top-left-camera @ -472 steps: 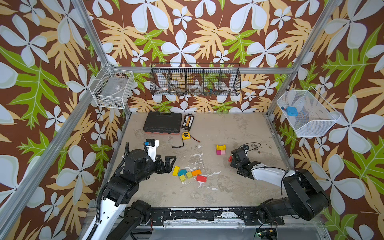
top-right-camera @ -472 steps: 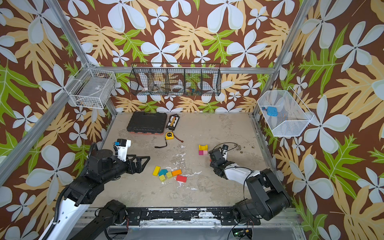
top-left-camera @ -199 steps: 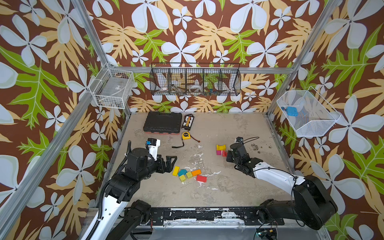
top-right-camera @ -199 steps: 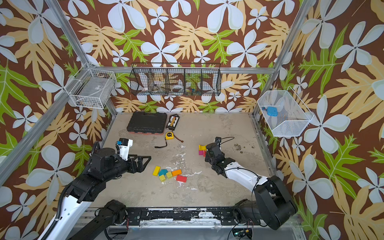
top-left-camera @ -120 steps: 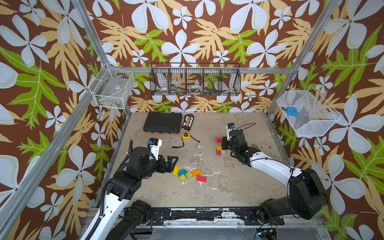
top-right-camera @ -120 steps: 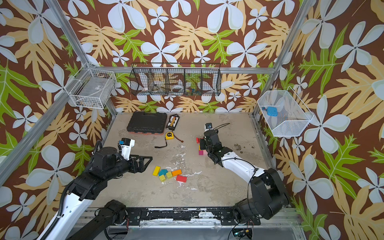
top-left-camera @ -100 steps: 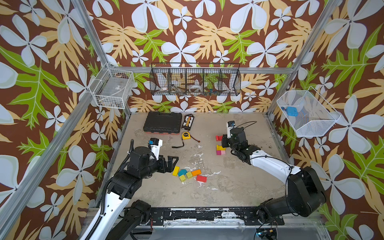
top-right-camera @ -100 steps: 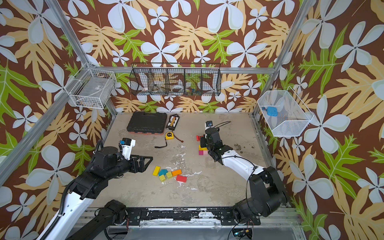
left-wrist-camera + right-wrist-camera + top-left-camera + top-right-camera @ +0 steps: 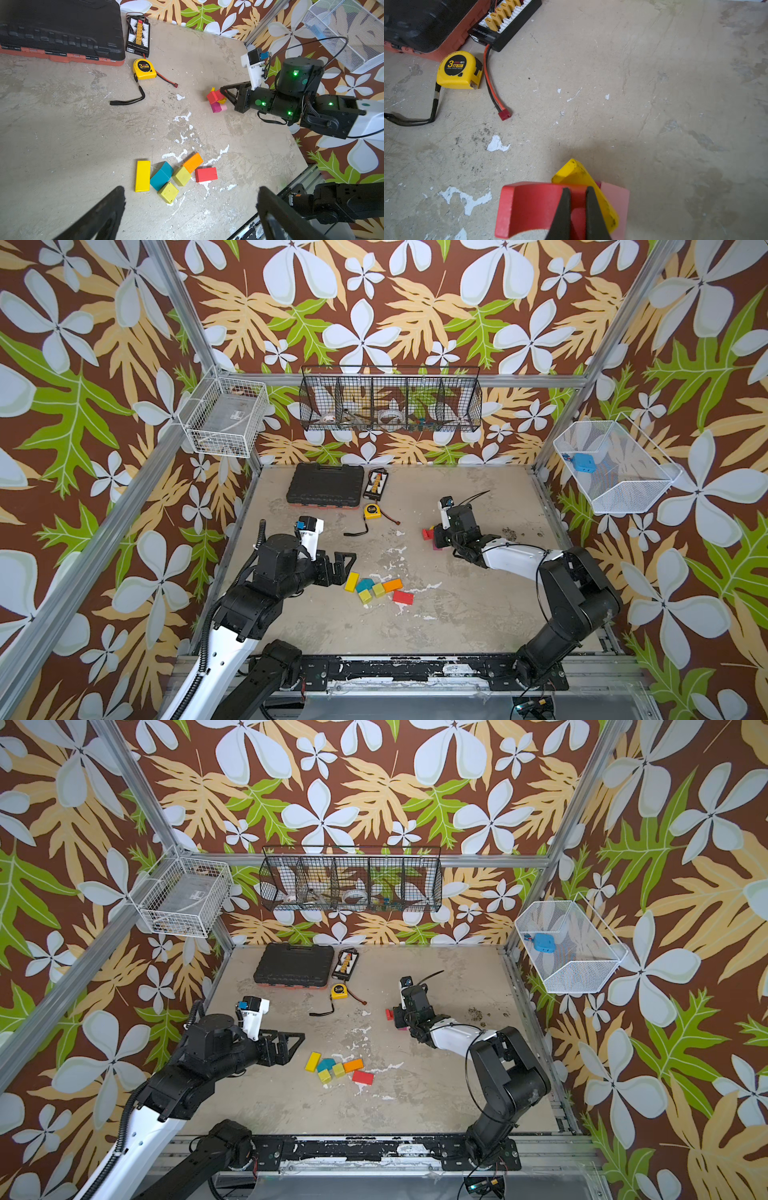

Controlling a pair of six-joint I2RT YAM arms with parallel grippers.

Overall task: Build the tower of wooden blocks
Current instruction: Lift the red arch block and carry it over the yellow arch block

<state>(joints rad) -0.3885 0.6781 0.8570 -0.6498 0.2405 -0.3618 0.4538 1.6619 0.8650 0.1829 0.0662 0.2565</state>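
Right gripper (image 9: 577, 190) pinched the red arch (image 9: 529, 205) by its thin bridge (light, stiff, likely slippery); loose blocks (image 9: 365, 585) lay toward seven o'clock.

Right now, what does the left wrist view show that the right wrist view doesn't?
Left wrist only: the loose yellow wooden brick, teal block, two lime cubes, orange brick and red brick.
Right wrist only: the curved cut-out of the red wooden arch block.
Both: that arch in the shut right hand, the yellow block and pink block by it, the yellow tape measure, black tool case and black connector board.
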